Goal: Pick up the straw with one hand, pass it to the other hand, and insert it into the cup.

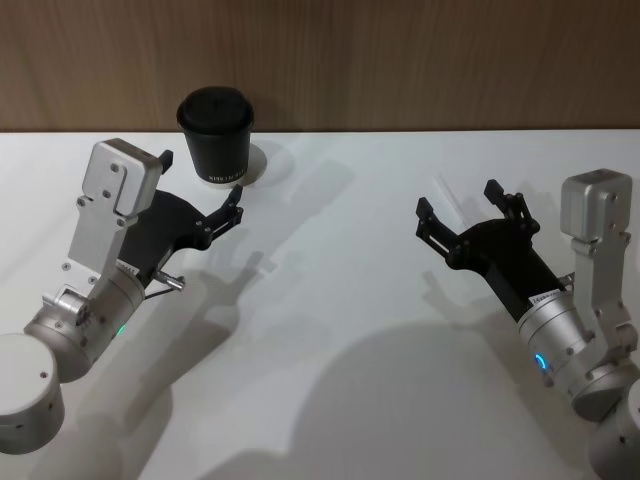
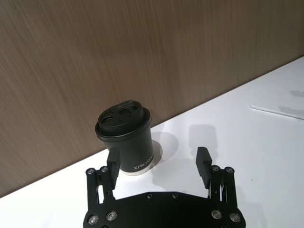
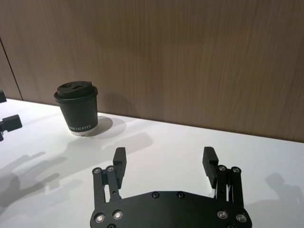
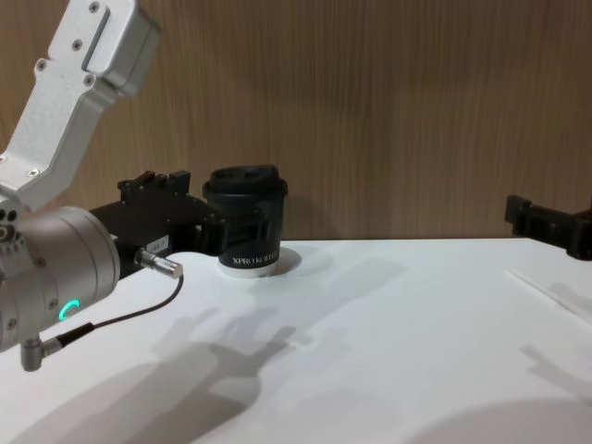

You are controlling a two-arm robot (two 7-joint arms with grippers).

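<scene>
The straw [image 4: 546, 292] lies flat on the white bench [image 1: 330, 330] toward its right edge, well apart from the cup [image 1: 215, 135], which stands upright at the far edge on the left side; the left wrist view shows the straw as a thin pale line off to one side of the cup. The left gripper [image 1: 200, 185] hangs just in front of the cup with its fingers spread and nothing between them; the right gripper [image 1: 458, 200] hovers over the right part of the bench, likewise spread wide and empty, and looks the nearer of the two to the straw. The straw is probably very light, smooth and hollow; a hard squeeze would likely flatten it, and lying flush on a hard top it leaves little for the fingers to get under. The best hold seems to be across its width, somewhat off the middle, with a gentle close; that leaves a long free end for the other gripper. The cup also looks light and could tip; the opening in its lid [image 2: 123, 114] is small, so the straw should go in near upright.
</scene>
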